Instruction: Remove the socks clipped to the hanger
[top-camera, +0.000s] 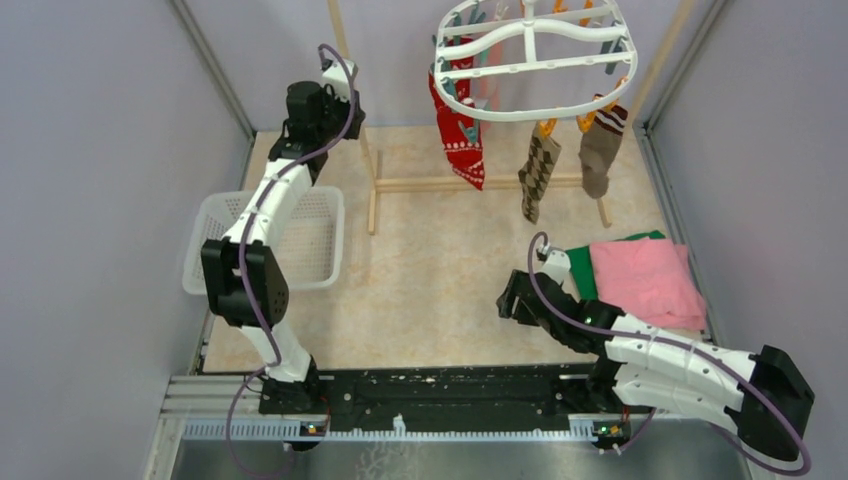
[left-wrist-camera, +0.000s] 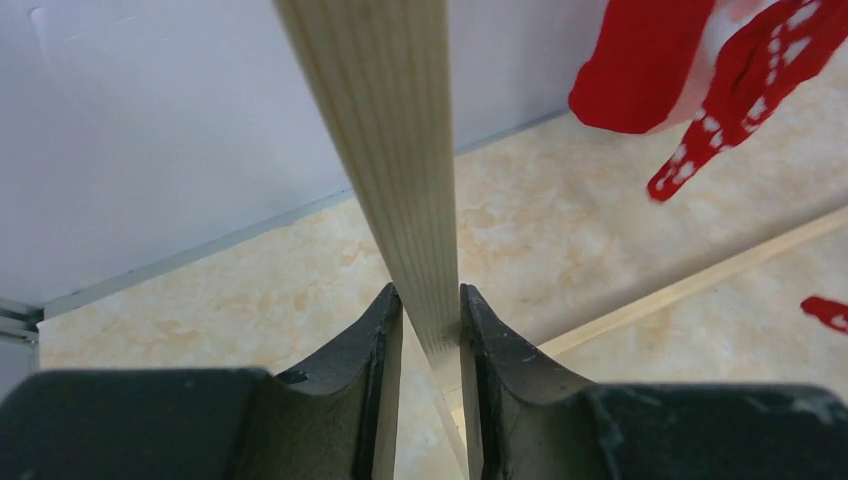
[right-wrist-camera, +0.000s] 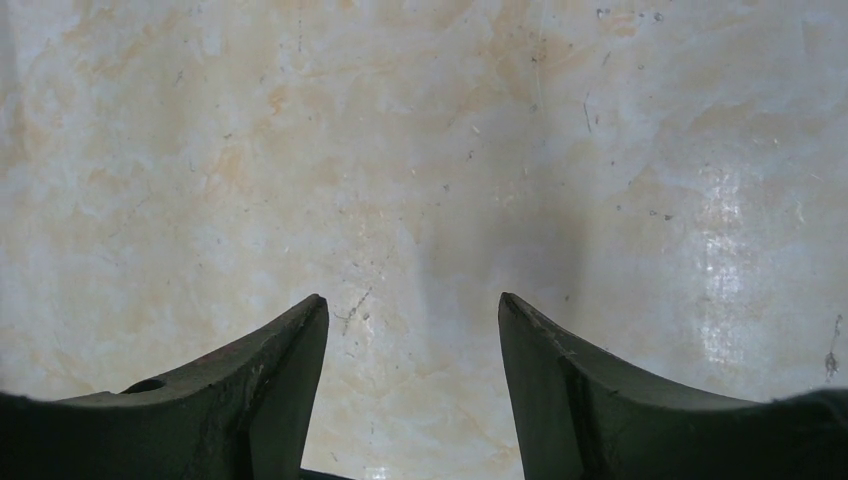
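1. Socks (top-camera: 462, 140) hang long axis down from the hanger (top-camera: 540, 112), far centre-right of the table (top-camera: 440, 260); red one left, argyle sock (top-camera: 538, 172) middle, brown-grey one right
2. Left gripper (left-wrist-camera: 430, 300) clamped on the rack post (left-wrist-camera: 390, 150), at sock height, red fabric just off to its right
3. Right gripper (right-wrist-camera: 412, 310) spread wide, empty, low over the table; argyle sock lies beyond and above it
4. Top view alone shows the clips (top-camera: 546, 128); left wrist view alone confirms the grip on wood
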